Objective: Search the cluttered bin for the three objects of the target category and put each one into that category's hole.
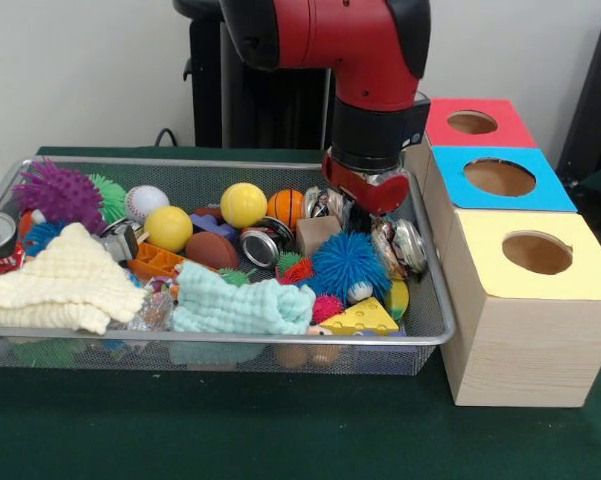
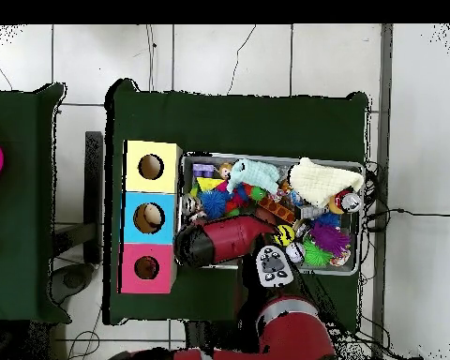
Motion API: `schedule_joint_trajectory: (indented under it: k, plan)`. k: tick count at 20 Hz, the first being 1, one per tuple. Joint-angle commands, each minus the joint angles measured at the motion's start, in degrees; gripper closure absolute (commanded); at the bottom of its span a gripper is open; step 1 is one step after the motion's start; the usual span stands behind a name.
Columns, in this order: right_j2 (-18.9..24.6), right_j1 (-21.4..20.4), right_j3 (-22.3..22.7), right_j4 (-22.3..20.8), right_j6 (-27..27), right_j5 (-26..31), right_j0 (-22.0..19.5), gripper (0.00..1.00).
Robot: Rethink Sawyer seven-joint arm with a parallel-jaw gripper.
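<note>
The red and black arm comes down over the right end of the wire mesh bin (image 1: 220, 338), and its gripper (image 1: 366, 210) hangs low among shiny metal cans (image 1: 405, 245) by the bin's right wall. The blue fuzzy toy hides the tip. Just left of it are a wooden block (image 1: 315, 232), a small basketball (image 1: 286, 206) and a blue fuzzy toy (image 1: 348, 265). Right of the bin stand three boxes with round holes: red (image 1: 475, 122), blue (image 1: 500, 178) and yellow (image 1: 537, 253). From overhead the arm (image 2: 224, 241) lies across the bin end nearest the blue box (image 2: 148, 217).
The bin also holds two yellow balls (image 1: 243, 204), a baseball (image 1: 145, 201), a brown football (image 1: 211, 250), a purple spiky ball (image 1: 58, 192), a cream cloth (image 1: 60, 280), a mint cloth (image 1: 240, 305), a cheese wedge (image 1: 360, 318) and another can (image 1: 263, 245).
</note>
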Motion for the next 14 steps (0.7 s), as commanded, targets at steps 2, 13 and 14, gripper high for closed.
schedule_joint_trajectory:
  k: [2, 13, 14]
  plan:
    - [13.33, -1.79, 4.2, -10.67, -19.13, -4.3, -10.23, 1.0]
    - [15.95, -14.04, 10.07, -10.39, -13.06, 3.87, -9.3, 1.0]
    - [15.74, -14.68, 10.18, -10.37, -12.64, 4.15, -8.83, 1.0]
